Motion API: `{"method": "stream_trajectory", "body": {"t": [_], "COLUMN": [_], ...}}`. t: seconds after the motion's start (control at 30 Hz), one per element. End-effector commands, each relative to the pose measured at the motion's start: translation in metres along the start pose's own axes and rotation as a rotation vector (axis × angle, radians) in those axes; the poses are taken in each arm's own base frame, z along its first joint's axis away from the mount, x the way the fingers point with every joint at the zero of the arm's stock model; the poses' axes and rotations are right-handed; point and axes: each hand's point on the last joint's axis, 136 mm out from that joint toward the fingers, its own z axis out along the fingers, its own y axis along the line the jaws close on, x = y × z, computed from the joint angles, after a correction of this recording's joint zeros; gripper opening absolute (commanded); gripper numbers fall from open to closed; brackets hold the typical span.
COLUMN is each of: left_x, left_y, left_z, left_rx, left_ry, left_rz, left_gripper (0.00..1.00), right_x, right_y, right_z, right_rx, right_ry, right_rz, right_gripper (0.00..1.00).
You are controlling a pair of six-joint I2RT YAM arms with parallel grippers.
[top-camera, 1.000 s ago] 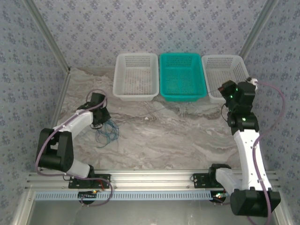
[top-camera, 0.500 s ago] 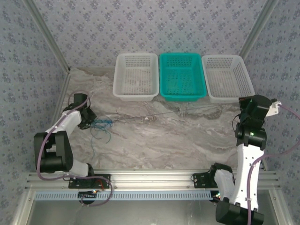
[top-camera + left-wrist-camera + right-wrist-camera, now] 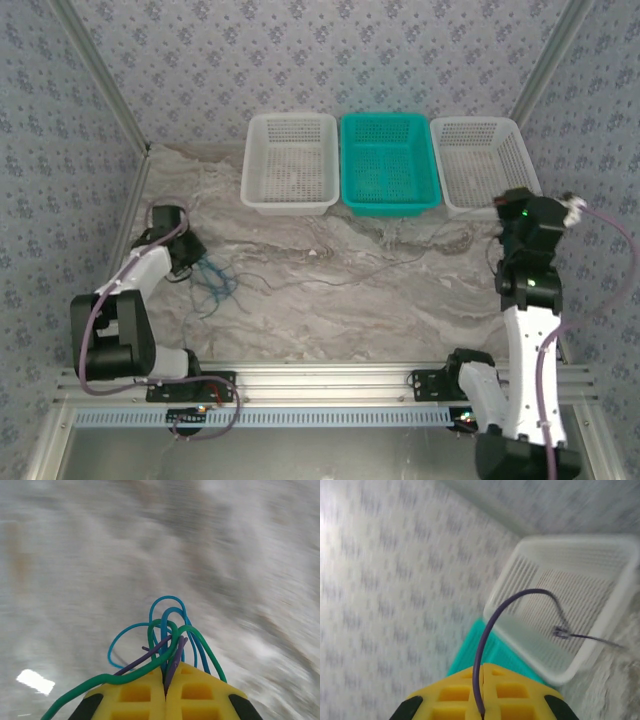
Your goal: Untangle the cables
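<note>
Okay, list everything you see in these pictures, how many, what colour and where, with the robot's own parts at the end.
left basket: one, white, left end of the row at the far side of the table
middle basket: one, teal, between the two white ones
right basket: one, white, right end of the row
dark cable: one, dark purple, lying slack across the table between the two grippers
blue cable: one, blue, looped at the left gripper
green cable: one, green, looped with the blue one
table: one, grey-white marble pattern
left gripper: one, yellow fingers, shut on the dark cable, blue and green loops bunched at its tips
right gripper: one, yellow fingers, shut on the dark cable, near the right basket
</note>
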Motion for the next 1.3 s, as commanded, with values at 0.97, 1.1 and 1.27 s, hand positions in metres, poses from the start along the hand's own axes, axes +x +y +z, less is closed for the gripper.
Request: {"method": "stream_trajectory", "body": {"t": [0.97, 1.1, 1.27], "left_x": [0.016, 0.017, 0.017], "left_y": [-0.068, -0.067, -0.067], "left_z": [-0.025, -0.023, -0.021], "left_rx": [0.126, 0.122, 0.117], "left_ry": [-0.040, -0.040, -0.034], "left_rz": [0.291, 0.284, 0.279], "left_gripper": [0.00, 0.00, 0.00], "right_x": [0.520, 0.535, 0.549], "right_y": [0.037, 0.019, 0.015], "right_z": [-0.081, -0.090, -0.091], "right_rx": [-1.091, -1.160, -1.231], "right_ry": [1.118, 1.166, 1.117], "right_rz": [-1.372, -1.529, -1.631], "right_gripper": [0.20, 0.40, 0.59]}}
